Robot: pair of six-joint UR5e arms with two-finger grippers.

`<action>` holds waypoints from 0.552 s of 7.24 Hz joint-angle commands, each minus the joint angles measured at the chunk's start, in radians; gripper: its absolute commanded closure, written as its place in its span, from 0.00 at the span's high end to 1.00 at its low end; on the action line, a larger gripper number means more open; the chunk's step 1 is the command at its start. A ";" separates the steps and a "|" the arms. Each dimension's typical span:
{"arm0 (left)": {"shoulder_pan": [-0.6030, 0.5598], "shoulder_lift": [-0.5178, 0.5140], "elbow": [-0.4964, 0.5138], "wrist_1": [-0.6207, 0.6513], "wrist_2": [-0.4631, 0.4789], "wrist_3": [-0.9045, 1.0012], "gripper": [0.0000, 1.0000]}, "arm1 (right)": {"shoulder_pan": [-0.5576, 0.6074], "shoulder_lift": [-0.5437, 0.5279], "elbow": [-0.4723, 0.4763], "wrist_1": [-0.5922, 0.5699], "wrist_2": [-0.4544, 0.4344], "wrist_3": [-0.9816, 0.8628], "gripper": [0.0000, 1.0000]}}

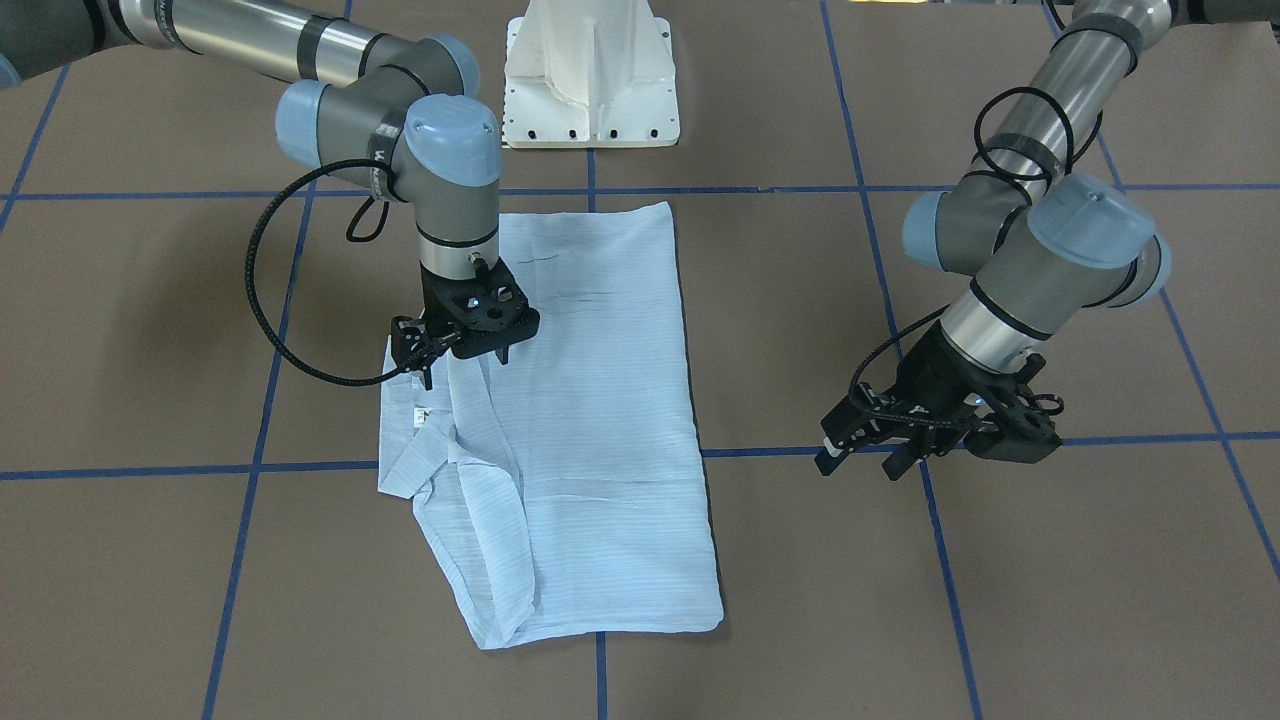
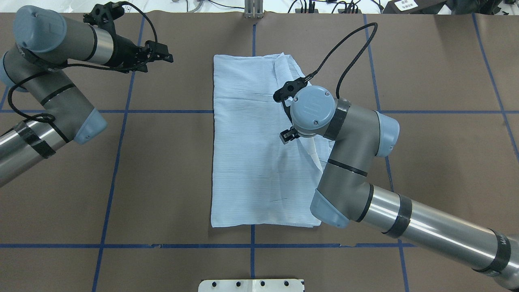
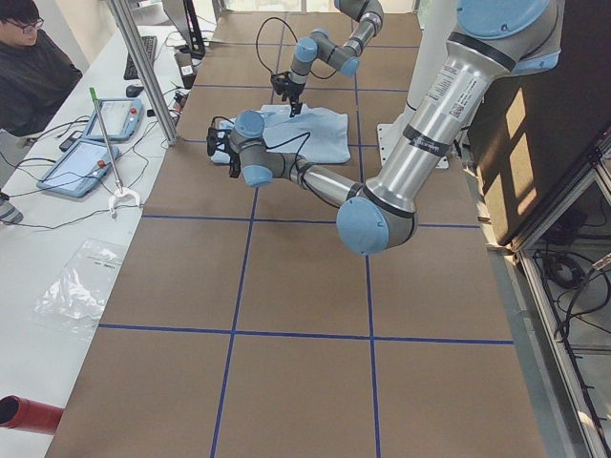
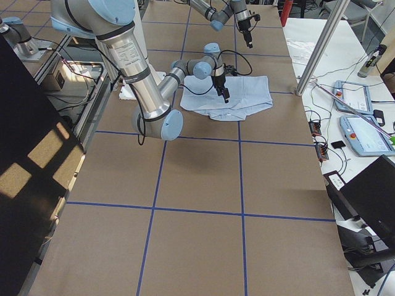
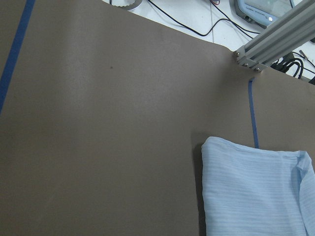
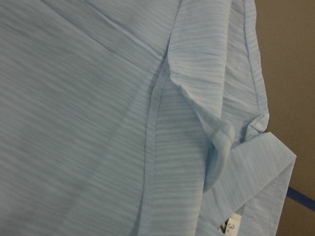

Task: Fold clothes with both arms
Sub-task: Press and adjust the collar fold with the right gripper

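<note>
**Bare worktop, then a folded shirt beneath the right end effector**

Closest to the front-facing camera is brown worktop (image 1: 1000, 600) crossed by blue tape lines (image 1: 250, 470). Next comes the light-blue shirt (image 1: 600, 420), folded into a long strip that runs away toward the robot and lies flat mid-worktop. Its collar (image 1: 440, 450) sits rumpled along the edge on the robot's right. A small white neck label (image 1: 420, 413) lies beside it, its print showing a "3".

Just behind the collar, the right end effector (image 1: 467, 368) points straight down at the cloth with its fingers spread and nothing between them. Whether the tips touch the fabric cannot be told, and in the overhead view its own wrist hides most of it.

The left end effector (image 1: 862, 465) hangs tilted over bare worktop, well apart from the shirt, its fingers likewise spread and empty.

Farthest back, the white pedestal base (image 1: 590, 90) is cut off by the frame's top edge
</note>
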 commanded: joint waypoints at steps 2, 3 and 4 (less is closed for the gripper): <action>0.000 0.002 0.001 -0.003 0.000 0.000 1.00 | 0.006 -0.012 -0.038 0.010 0.016 -0.038 1.00; 0.000 0.004 0.001 -0.003 0.000 0.003 1.00 | 0.006 -0.015 -0.040 -0.001 0.028 -0.038 1.00; 0.000 0.002 0.001 -0.003 0.000 0.001 1.00 | 0.006 -0.014 -0.040 -0.019 0.039 -0.038 1.00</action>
